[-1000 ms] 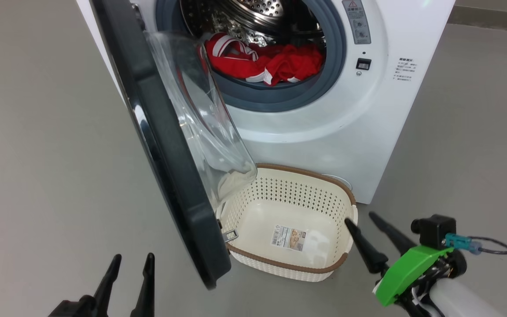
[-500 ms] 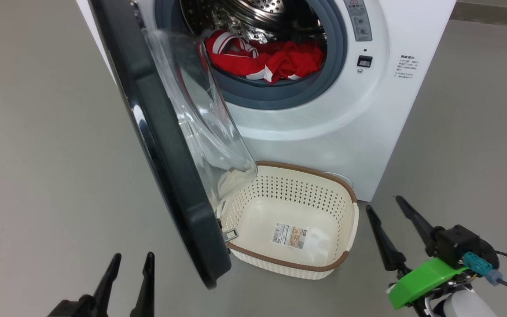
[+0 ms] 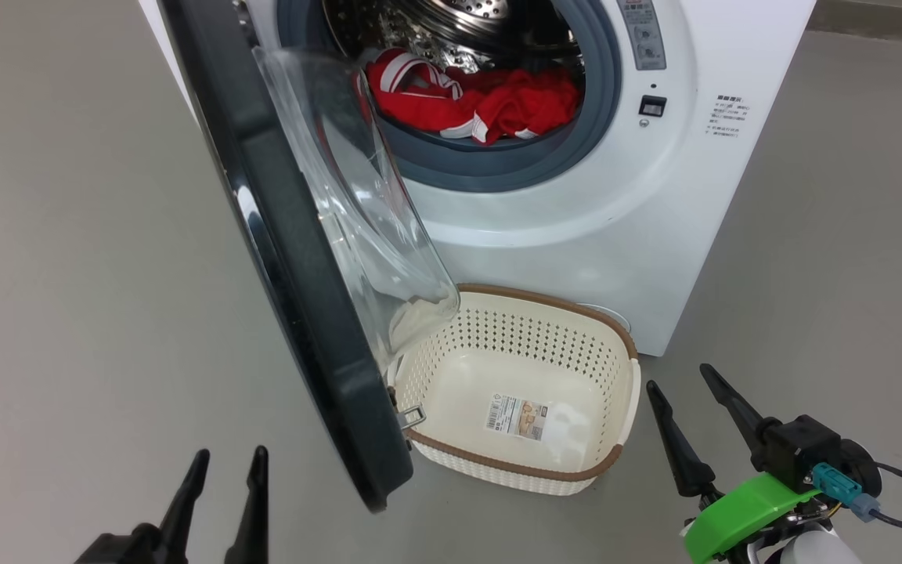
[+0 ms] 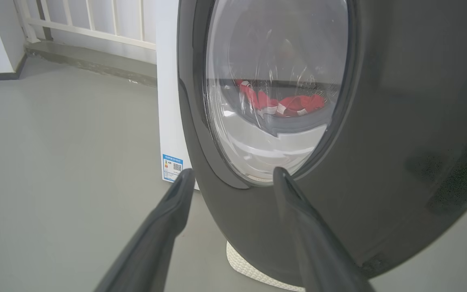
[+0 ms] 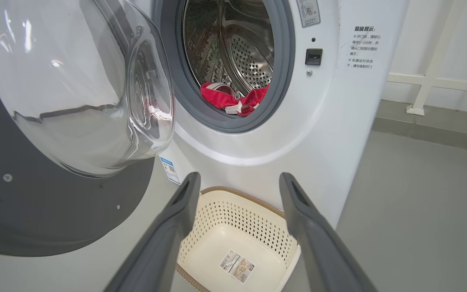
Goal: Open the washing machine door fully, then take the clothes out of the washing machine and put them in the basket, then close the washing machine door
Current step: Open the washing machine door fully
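Head view: the clothes (image 3: 482,102) lay heaped inside the washing machine (image 3: 576,235), above the bare basket (image 3: 498,468); left gripper (image 3: 230,453) and right gripper (image 3: 676,376) gaped, holding nothing. Left wrist view: the door (image 4: 399,121) stood open. Right wrist view: clothes looked soft, light, floppy; a raised fold suited pinching.

Left hand (image 3: 229,460) at lower left, fingers apart, empty, right hand (image 3: 678,378) at lower right, fingers spread wide, empty
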`<state>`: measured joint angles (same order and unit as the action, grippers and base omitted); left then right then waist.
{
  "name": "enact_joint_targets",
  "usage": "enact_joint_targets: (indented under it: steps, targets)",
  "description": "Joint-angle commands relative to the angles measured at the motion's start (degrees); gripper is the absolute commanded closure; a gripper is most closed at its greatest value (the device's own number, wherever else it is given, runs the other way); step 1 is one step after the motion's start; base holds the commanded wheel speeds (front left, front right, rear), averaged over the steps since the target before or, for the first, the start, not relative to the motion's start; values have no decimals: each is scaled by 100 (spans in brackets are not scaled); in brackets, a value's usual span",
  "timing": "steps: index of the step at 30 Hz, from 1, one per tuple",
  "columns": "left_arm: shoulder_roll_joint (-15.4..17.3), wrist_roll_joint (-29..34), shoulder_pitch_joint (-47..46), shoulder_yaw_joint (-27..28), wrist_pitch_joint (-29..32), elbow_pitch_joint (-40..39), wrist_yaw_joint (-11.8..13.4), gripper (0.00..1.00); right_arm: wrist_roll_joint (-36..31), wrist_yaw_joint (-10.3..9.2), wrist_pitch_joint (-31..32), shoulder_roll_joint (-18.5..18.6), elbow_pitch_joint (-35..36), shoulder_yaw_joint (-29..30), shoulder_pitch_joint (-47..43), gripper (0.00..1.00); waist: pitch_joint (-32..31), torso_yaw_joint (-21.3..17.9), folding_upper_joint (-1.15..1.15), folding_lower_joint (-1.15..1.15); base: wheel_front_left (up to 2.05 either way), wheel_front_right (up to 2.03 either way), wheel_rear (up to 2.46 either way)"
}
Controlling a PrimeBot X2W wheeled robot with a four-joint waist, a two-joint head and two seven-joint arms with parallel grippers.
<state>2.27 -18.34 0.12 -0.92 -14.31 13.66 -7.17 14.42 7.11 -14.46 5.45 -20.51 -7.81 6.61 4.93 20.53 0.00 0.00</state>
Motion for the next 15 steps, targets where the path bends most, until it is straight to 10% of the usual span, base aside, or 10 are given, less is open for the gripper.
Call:
enact_joint_targets:
  steps: [1, 2, 15]
  targets:
    - [61, -55, -181, 238, -69, -182, -32, 55, -84, 37, -53, 7, 102, -88, 33, 0, -7, -3, 0, 0, 0, 0, 0]
    - [61, -56, -201, 265, -69, -220, -32, 100, -96, 37, -53, 3, 98, -89, 30, 0, -12, -5, 0, 0, 0, 0, 0]
    - [61, -202, -721, 562, -69, -2157, 3, 100, -159, 37, -53, -9, 138, -44, 46, 0, 22, -23, 0, 0, 0, 0, 0]
